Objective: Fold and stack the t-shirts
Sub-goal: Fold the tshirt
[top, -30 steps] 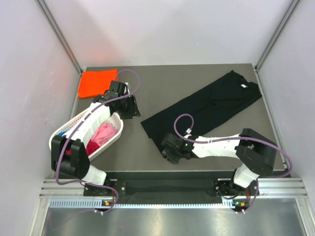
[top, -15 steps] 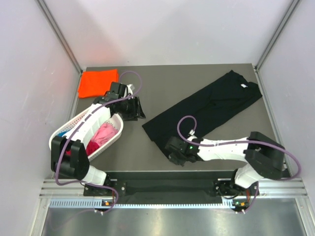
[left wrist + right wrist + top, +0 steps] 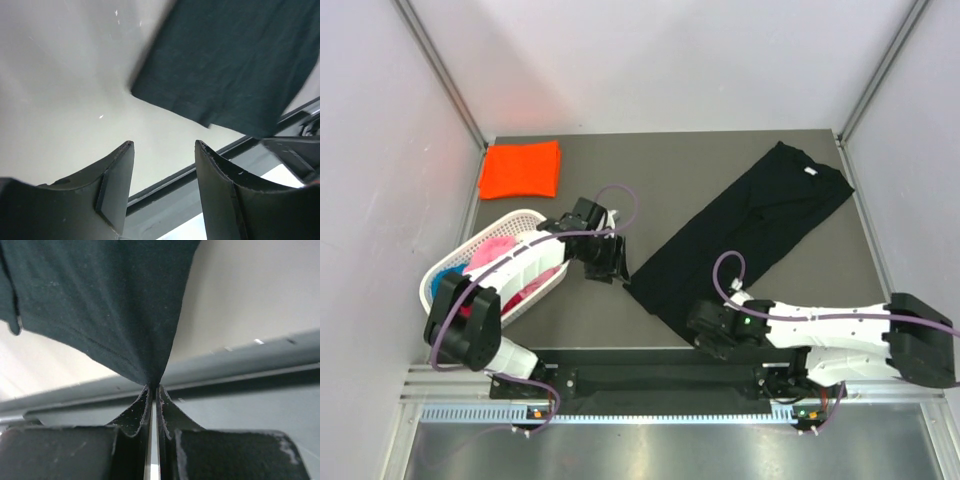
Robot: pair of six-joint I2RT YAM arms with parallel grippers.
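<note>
The black t-shirt (image 3: 760,215) lay stretched diagonally over the right half of the table (image 3: 650,175), with its collar toward the far right corner. The right gripper (image 3: 154,388) was closed tightly on the near corner of this shirt, close to the front edge of the table. The left gripper (image 3: 164,146) had its jaws moderately apart and held nothing, just beside the shirt's left edge. The orange t-shirt (image 3: 520,170) lay folded in the far left corner, and some pink cloth (image 3: 492,252) was inside the white basket (image 3: 525,216)

White-shelled left arm (image 3: 520,262) and right arm (image 3: 820,322), black joints (image 3: 470,320), purple cables (image 3: 619,187) looping behind left gripper (image 3: 164,145) and right gripper (image 3: 154,387), matte black curved fingers (image 3: 117,190)
</note>
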